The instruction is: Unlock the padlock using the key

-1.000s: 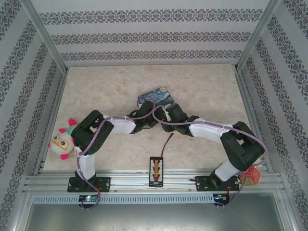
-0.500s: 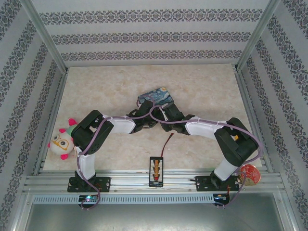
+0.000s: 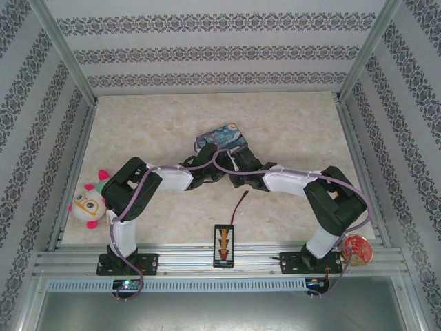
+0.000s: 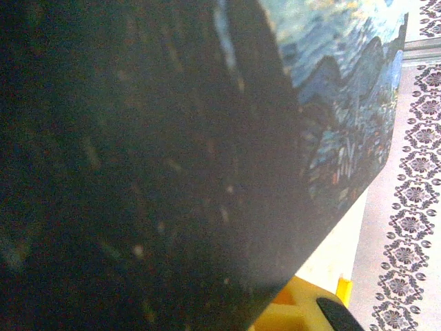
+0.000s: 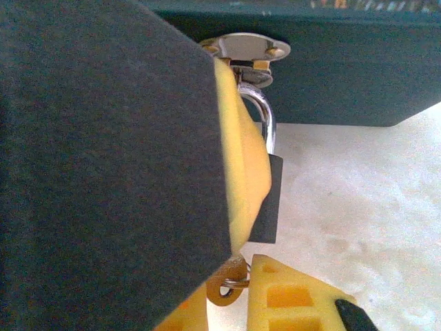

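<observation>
The blue painted tin (image 3: 222, 136) lies mid-table with both grippers at its near side. From its metal hasp (image 5: 244, 48) hangs the small dark padlock (image 5: 269, 200) by a thin shackle (image 5: 267, 117). Just under the padlock, the key (image 5: 227, 289) with its wire ring is pinched between the yellow fingers of my right gripper (image 5: 241, 276); whether its blade is in the lock is hidden. My left gripper (image 3: 207, 172) is shut on the padlock, one yellow finger (image 4: 303, 310) showing under the tin's dark wall.
A plush toy (image 3: 88, 203) sits at the left edge. A small black board (image 3: 224, 245) with a red-and-black wire (image 3: 239, 205) lies at the front centre. A red disc (image 3: 357, 249) rests by the right base. Patterned walls and metal rails enclose the table.
The right arm's elbow has swung slightly left and forward, uncovering more of the red disc by its base. The tin has shifted slightly left. The left arm has stayed put.
</observation>
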